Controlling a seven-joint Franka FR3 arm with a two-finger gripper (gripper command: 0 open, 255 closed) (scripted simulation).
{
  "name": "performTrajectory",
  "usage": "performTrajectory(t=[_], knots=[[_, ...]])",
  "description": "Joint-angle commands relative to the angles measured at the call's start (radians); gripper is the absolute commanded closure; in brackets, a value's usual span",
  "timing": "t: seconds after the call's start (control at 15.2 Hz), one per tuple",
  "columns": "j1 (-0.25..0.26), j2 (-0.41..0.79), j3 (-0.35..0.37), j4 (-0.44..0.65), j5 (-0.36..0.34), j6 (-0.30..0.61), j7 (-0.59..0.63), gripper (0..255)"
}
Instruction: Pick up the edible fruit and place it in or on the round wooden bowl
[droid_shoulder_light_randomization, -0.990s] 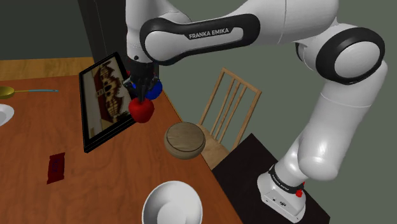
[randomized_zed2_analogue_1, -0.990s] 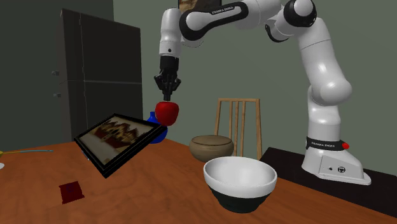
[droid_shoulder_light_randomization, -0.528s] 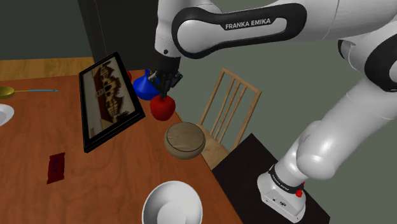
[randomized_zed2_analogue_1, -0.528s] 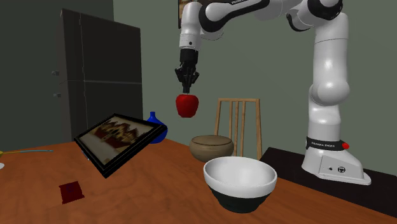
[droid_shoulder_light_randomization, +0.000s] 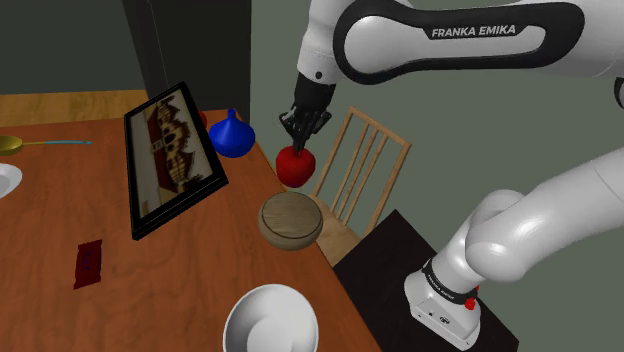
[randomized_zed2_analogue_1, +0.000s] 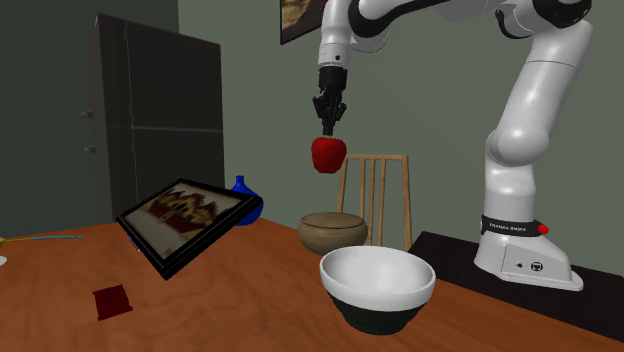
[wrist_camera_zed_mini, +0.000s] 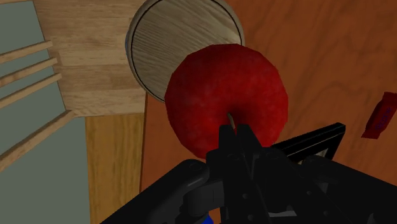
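A red apple (droid_shoulder_light_randomization: 296, 166) hangs in the air by its stem, with my black gripper (droid_shoulder_light_randomization: 303, 131) shut on it. The apple (randomized_zed2_analogue_1: 328, 154) is well above the table, over and slightly beyond the round wooden bowl (randomized_zed2_analogue_1: 332, 232). That bowl (droid_shoulder_light_randomization: 291, 220) stands near the table's edge, next to the chair. In the wrist view the apple (wrist_camera_zed_mini: 227, 100) covers part of the bowl (wrist_camera_zed_mini: 170, 48) below it, and the gripper (wrist_camera_zed_mini: 234, 135) pinches the stem.
A framed picture (droid_shoulder_light_randomization: 167, 153) leans up from the wooden table (droid_shoulder_light_randomization: 60, 220). A blue vase (droid_shoulder_light_randomization: 231, 134) stands behind it. A white bowl (droid_shoulder_light_randomization: 271, 319) sits near the front edge, a red wrapper (droid_shoulder_light_randomization: 89, 263) on the shoulder view's left, a wooden chair (droid_shoulder_light_randomization: 358, 165) beside the table.
The arm has carried the apple to the shoulder view's right, away from the picture and the blue vase, to a spot over the wooden bowl. It also rose a little.
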Motion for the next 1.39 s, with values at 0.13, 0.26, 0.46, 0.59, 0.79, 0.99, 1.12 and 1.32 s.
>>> performTrajectory(t=[0.13, 0.26, 0.46, 0.59, 0.79, 0.99, 1.12, 1.32], knots=[[-0.001, -0.034, -0.015, -0.056, 0.009, 0.022, -0.024, 255], [0.0, -0.03, -0.012, -0.08, 0.01, 0.049, -0.025, 255], [0.001, -0.023, -0.008, -0.114, 0.012, 0.09, -0.025, 255], [0.002, -0.017, -0.006, -0.136, 0.012, 0.118, -0.025, 255], [0.002, -0.006, -0.001, -0.167, 0.013, 0.16, -0.025, 255], [0.002, 0.008, 0.003, -0.197, 0.013, 0.203, -0.024, 255], [0.003, 0.018, 0.006, -0.215, 0.012, 0.232, -0.023, 255], [0.002, 0.035, 0.011, -0.242, 0.011, 0.275, -0.021, 255]])
